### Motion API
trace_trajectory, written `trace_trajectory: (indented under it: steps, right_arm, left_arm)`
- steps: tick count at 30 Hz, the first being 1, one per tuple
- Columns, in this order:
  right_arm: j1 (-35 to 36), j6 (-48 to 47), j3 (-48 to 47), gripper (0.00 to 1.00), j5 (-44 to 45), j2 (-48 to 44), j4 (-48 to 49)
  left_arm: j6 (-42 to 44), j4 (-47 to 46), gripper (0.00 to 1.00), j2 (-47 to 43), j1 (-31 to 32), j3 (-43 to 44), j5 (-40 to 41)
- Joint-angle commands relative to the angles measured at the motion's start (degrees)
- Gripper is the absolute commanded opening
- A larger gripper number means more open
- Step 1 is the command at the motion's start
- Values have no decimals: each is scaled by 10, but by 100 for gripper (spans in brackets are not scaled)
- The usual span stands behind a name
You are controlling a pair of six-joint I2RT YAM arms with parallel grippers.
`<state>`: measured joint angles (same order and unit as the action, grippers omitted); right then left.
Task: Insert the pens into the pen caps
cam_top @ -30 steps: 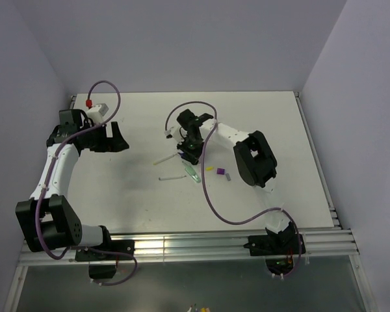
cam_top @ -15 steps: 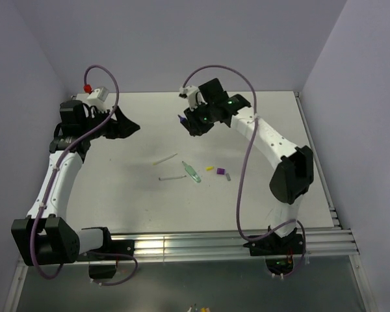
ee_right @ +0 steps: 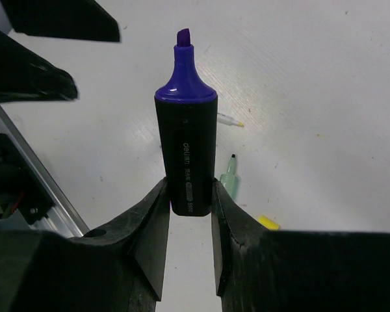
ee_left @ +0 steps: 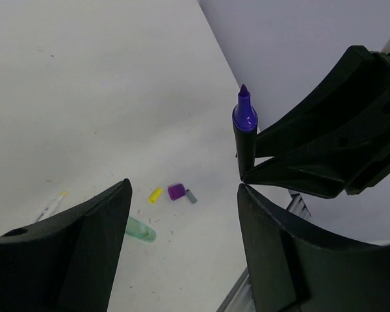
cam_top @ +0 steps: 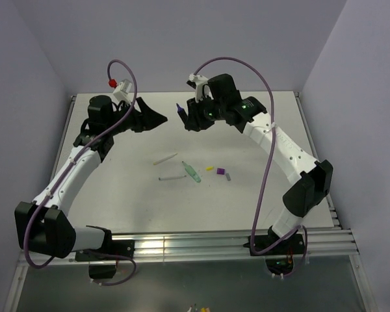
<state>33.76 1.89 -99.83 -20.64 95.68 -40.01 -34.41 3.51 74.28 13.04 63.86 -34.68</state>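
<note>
Top external: four pens (cam_top: 192,171), one gripped; three caps (cam_top: 218,171).

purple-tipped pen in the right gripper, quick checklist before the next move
1. purple-tipped pen clamped in right gripper: ok, held by the barrel, up off the table.
2. Pen tip bare: ok, purple nib exposed.
3. left gripper holds a cap: not ok, open and empty.
4. purple cap free to pick: ok, lying on the table by the yellow cap and grey cap, nothing over it.
5. Which way the purple cap's open end faces: cannot tell.
6. Grippers apart: ok, a gap shows in the top view.
</note>
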Motion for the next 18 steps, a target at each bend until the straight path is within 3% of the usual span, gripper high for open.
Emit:
trace_trajectory:
  steps: [1, 8, 18]
  right_arm:
    - [12, 23, 3, 0, -12, -29, 40]
    - [30, 23, 5, 0, -16, -25, 43]
    - [60, 26, -4, 0, 22, -15, 50]
  left_arm:
    - [-63, -69, 72, 12, 16, 14, -11]
    - [-116, -131, 72, 21, 27, -7, -38]
    - [-111, -109, 67, 38, 49, -6, -7]
